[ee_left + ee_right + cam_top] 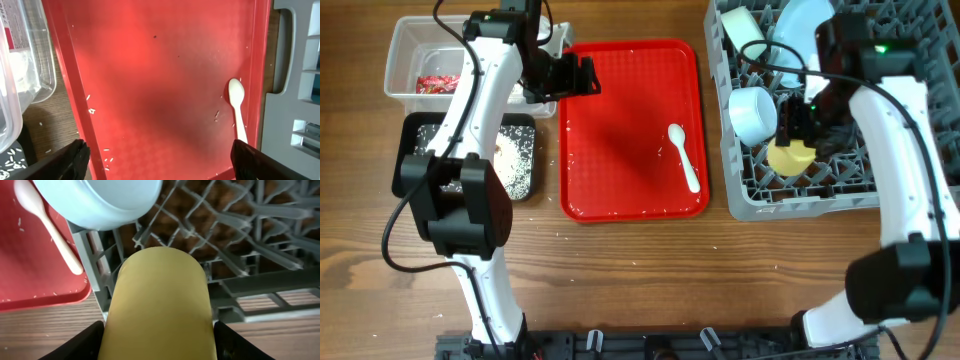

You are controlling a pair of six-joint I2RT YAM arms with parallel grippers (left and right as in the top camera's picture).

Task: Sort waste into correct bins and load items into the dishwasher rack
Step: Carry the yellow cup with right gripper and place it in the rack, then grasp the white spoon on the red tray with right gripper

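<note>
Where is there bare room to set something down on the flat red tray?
The flat red tray is bare from its left rim to the white plastic spoon, bar stray rice grains. The grey plastic rack is crowded along its tray side with bowls and a yellow cup.

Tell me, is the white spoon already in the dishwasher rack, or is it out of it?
Out. The white spoon lies flat on the red tray, beside the dishwasher rack, not touching it.

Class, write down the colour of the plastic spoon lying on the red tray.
White. The spoon shows best in the left wrist view.
</note>
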